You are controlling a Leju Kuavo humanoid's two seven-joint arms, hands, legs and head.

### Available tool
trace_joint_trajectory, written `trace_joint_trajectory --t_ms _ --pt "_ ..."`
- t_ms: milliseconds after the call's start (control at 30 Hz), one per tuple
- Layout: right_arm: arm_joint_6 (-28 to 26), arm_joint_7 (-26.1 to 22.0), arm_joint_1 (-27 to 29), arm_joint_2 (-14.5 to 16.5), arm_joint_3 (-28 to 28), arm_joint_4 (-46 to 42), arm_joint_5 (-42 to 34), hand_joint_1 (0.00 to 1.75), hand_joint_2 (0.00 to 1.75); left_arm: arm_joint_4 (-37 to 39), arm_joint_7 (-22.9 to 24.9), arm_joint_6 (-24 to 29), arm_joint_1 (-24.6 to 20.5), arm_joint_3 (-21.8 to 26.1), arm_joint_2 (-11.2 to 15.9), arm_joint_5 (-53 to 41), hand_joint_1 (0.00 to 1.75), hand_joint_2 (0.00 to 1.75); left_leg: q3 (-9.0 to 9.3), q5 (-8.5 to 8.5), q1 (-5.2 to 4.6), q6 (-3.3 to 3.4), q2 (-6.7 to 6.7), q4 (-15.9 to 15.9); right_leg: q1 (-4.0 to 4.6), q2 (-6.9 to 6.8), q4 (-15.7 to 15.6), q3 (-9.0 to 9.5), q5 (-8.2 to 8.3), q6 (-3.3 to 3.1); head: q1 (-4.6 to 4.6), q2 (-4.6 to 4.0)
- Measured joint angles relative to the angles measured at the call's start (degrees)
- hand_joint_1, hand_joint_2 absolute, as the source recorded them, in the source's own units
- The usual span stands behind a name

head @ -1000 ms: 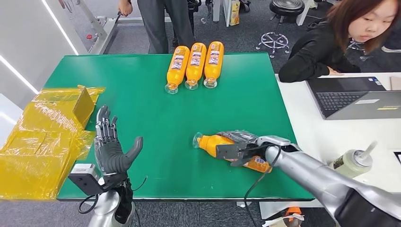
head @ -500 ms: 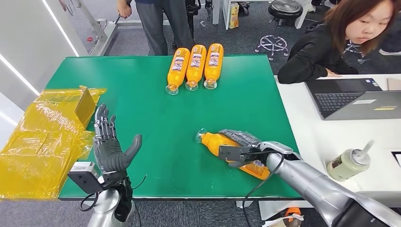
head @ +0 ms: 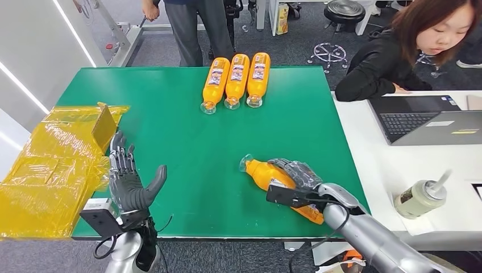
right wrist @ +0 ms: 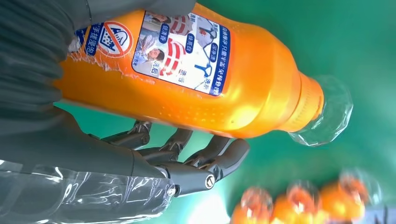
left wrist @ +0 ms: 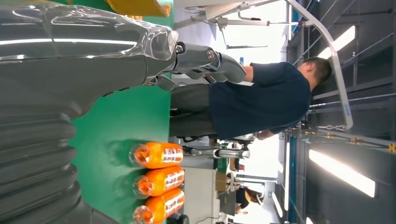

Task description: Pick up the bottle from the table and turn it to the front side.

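1. Now I see the orange bottle (head: 273, 178) in my right hand (head: 295, 181), at the near right part of the green table (head: 170, 131).
2. The bottle lies tilted, with its clear cap (head: 246, 162) pointing away from me and to the left.
3. In the right wrist view the bottle (right wrist: 187, 79) shows a picture label (right wrist: 180, 51), and my dark fingers (right wrist: 205, 161) curl around its body. I cannot tell if the bottle is touching the table or just above it.
4. My left hand (head: 129, 181) is at the near left edge of the table. It holds nothing, its fingers are spread and it stands up with the thumb out to the side.
5. Three more orange bottles (head: 237, 79) lie side by side at the far edge of the table, caps toward me.
6. A cardboard box covered in crinkly yellow tape sits to the left of the table, near my left hand.
7. A person in a black top (head: 381, 65) sits at a white desk (head: 375, 159) on the right, by a laptop (head: 429, 118).
8. A pump bottle (head: 420, 196) stands on that desk.
9. Another person (head: 196, 25) stands behind the table.
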Motion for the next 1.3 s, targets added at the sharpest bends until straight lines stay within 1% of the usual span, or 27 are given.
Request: trace_joint_trajectory --t_ms 100,200,433,500,600,733,867,933,1033,1167,1300 --pt "-1.21 1.11 5.12 -1.29 -4.35 -7.68 2.7 1.75 1.75 -0.2 0.0 -0.03 0.56 0.32 0.03 -0.65 0.0 1.75 -0.13 -0.02 0.0 0.03 -0.02 -0.01 0.0 -0.01 -0.02 -0.08 -0.02 0.03 0.01 0.0" --pt "-1.74 1.37 9.45 -2.1 -7.68 -13.46 4.54 1.75 1.75 -0.45 0.01 -0.22 0.88 0.78 0.01 -1.19 0.0 1.75 -0.26 -0.04 -0.01 0.05 0.0 0.0 -0.01 0.01 -0.03 -0.22 -0.02 0.04 0.0 0.0" --pt "-4.75 1.45 23.18 -2.16 -15.99 -28.88 13.92 1.75 1.75 -1.67 0.19 -1.04 2.09 1.11 -0.05 -2.57 0.0 1.75 -0.67 -0.04 0.0 0.05 -0.24 -0.03 -0.01 -0.18 0.0 -0.58 -0.04 0.04 -0.02 0.0" --pt "-5.48 1.11 25.46 -1.61 -17.83 -32.14 16.72 1.75 1.75 -1.89 0.57 -1.07 2.28 1.11 -0.12 -2.9 0.0 1.75 -0.76 -0.04 0.0 0.05 -0.21 -0.05 -0.01 -0.15 0.01 -0.69 -0.04 0.03 -0.01 0.0" --pt "-6.19 0.45 26.08 0.43 -19.46 -34.79 20.08 1.75 1.75 -1.96 1.43 -1.6 2.27 1.11 -0.39 -3.11 0.0 1.75 -0.78 -0.03 0.0 0.04 -0.1 -0.06 -0.01 -0.08 0.01 -0.75 -0.03 0.02 0.0 0.0" --pt "-6.58 -0.2 24.32 3.48 -20.3 -36.11 21.75 1.75 1.75 -1.87 2.34 -3.21 1.96 1.11 -0.81 -2.76 0.0 1.75 -0.78 0.03 0.0 0.0 -0.06 -0.05 -0.01 -0.05 0.03 -0.79 0.0 -0.01 -0.02 0.0" --pt "-6.73 -0.62 23.21 4.86 -20.76 -36.59 21.56 1.75 1.75 -1.81 2.54 -3.74 1.82 1.11 -0.91 -2.65 0.0 1.75 -0.8 0.06 -0.01 -0.02 -0.1 -0.05 -0.01 -0.09 0.03 -0.79 0.0 -0.01 0.0 0.0" --pt "-7.04 -1.2 23.12 5.11 -21.02 -36.66 21.25 1.75 1.75 -1.74 2.84 -4.96 1.78 1.11 -0.93 -1.95 0.0 1.75 -0.81 0.06 -0.01 -0.02 -0.1 -0.05 -0.01 -0.08 0.03 -0.79 0.0 -0.01 0.0 0.0" --pt "-7.84 -2.31 22.74 5.29 -21.17 -36.68 20.61 1.75 1.75 -0.99 3.74 -10.19 1.32 1.11 -1.02 0.37 0.0 1.75 -0.83 0.06 -0.02 -0.02 -0.1 -0.05 -0.02 -0.08 0.02 -0.8 0.0 -0.01 0.0 0.0" --pt "-8.06 -2.89 22.07 6.14 -21.17 -36.55 20.53 1.75 1.75 1.29 4.77 -21.98 0.05 0.76 -1.16 4.45 0.0 1.75 -0.85 0.06 -0.02 -0.02 -0.09 -0.05 -0.03 -0.08 0.02 -0.81 0.01 0.0 0.0 0.0" --pt "-7.38 -3.07 20.98 8.79 -20.76 -35.65 21.31 1.75 1.75 2.89 6.53 -32.84 -0.52 0.01 -1.18 9.35 0.0 1.75 -0.86 0.06 0.0 -0.02 -0.05 -0.05 -0.03 -0.04 0.05 -0.86 0.02 -0.02 -0.01 0.0"
